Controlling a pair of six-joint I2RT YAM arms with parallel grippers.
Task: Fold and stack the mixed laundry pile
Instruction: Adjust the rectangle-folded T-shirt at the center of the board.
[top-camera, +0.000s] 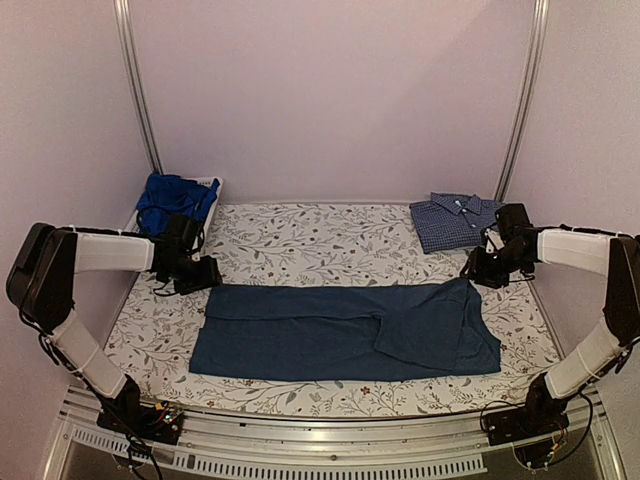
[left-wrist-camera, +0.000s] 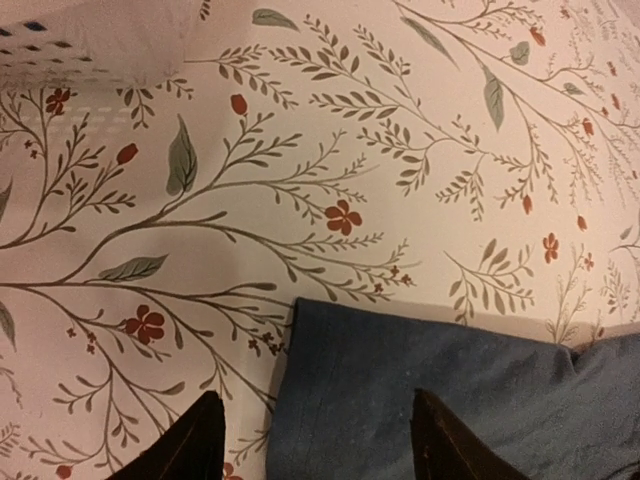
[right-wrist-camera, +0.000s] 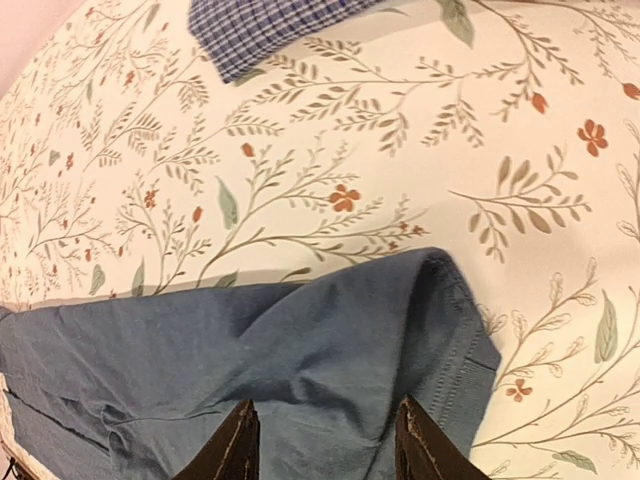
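A dark navy T-shirt (top-camera: 340, 330) lies flat across the middle of the floral table, folded into a long band. My left gripper (top-camera: 205, 272) hovers at its far left corner. In the left wrist view that gripper (left-wrist-camera: 315, 440) is open, and its dark fingertips (left-wrist-camera: 190, 445) straddle the shirt's corner (left-wrist-camera: 400, 390) without pinching it. My right gripper (top-camera: 478, 268) is at the shirt's far right corner. It (right-wrist-camera: 325, 440) is open too, above a raised fold of the hem (right-wrist-camera: 440, 300). A checked shirt (top-camera: 455, 220) lies folded at the back right. A royal-blue garment (top-camera: 175, 200) fills the basket.
The white mesh basket (top-camera: 213, 185) stands at the back left, and its corner (left-wrist-camera: 90, 40) shows in the left wrist view. The checked shirt's edge (right-wrist-camera: 270, 25) shows beyond the right gripper. Metal frame posts (top-camera: 140, 90) rise at both back corners. A rail (top-camera: 330, 425) runs along the near edge.
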